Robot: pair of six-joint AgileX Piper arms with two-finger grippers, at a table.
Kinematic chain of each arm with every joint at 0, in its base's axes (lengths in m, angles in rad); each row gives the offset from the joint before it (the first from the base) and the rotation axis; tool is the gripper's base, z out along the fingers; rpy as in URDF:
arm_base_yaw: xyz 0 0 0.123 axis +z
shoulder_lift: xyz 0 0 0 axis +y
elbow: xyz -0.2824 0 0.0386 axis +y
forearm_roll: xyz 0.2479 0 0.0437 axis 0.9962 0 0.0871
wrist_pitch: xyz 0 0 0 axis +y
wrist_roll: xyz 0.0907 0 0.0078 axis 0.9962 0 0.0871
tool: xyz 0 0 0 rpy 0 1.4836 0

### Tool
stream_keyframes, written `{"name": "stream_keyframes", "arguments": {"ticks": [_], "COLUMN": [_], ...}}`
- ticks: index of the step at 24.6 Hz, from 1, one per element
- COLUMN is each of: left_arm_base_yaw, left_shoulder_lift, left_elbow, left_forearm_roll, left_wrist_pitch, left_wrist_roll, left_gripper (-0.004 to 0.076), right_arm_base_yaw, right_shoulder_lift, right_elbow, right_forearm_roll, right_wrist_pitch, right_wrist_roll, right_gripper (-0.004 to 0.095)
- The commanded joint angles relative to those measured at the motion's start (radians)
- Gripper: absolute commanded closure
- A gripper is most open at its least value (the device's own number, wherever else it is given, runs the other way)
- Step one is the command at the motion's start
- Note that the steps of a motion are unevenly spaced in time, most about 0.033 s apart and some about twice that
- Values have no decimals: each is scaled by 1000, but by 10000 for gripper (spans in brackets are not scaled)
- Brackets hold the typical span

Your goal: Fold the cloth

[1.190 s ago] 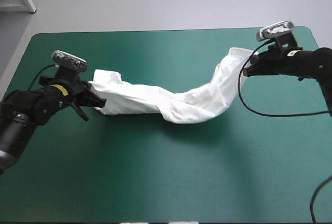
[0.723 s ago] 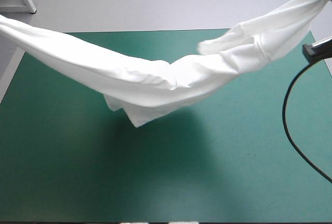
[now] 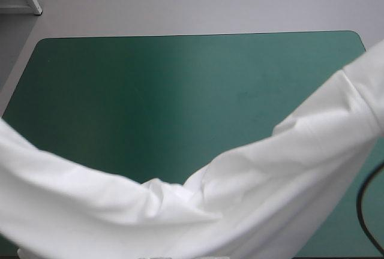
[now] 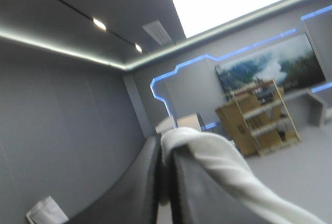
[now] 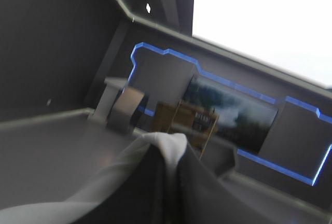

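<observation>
The white T-shirt (image 3: pixel 258 199) is lifted off the table and hangs stretched between both arms as a long sagging band, across the near part of the high view. Neither gripper shows in that view; the cloth runs out past both sides. Raised and looking level into the room, my left gripper (image 4: pixel 165 143) is shut on the T-shirt (image 4: pixel 218 156), which bunches over the fingertips and trails down to one side. My right gripper (image 5: pixel 168 154), also raised, is shut on a fold of the T-shirt (image 5: pixel 148 143) that droops away beside one finger.
The teal-green table (image 3: pixel 180 91) lies beneath the hanging cloth, its far edge and rounded corners in sight. The near part of the table is hidden behind the T-shirt.
Both arms have gone up and out of the high view. The T-shirt left the table, was pulled into a band, and now hangs higher, covering the near part of the table.
</observation>
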Motion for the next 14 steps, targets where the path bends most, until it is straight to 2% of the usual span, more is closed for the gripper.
{"name": "stream_keyframes", "arguments": {"ticks": [1,6,8,11,14], "left_arm_base_yaw": [0,0,0,0,0], "left_shoulder_lift": [114,339,435,651,776], "left_elbow": [50,181,190,187,165], "left_forearm_roll": [3,21,18,2,-7], "left_wrist_pitch": [-35,-48,-56,-110,-130], "left_wrist_roll": [-15,-76,-78,-87,-105], "left_gripper": [704,704,704,704,705], "right_arm_base_yaw": [-7,-7,-7,-7,-7], "right_shoulder_lift": [51,203,297,517,678], "right_elbow": [158,495,550,554,472], "right_forearm_roll": [-57,-54,-20,80,68], "right_wrist_pitch": [-26,-72,-86,-111,-120], "right_wrist_roll": [43,82,78,-17,-23], "right_gripper": [908,908,908,908,908]}}
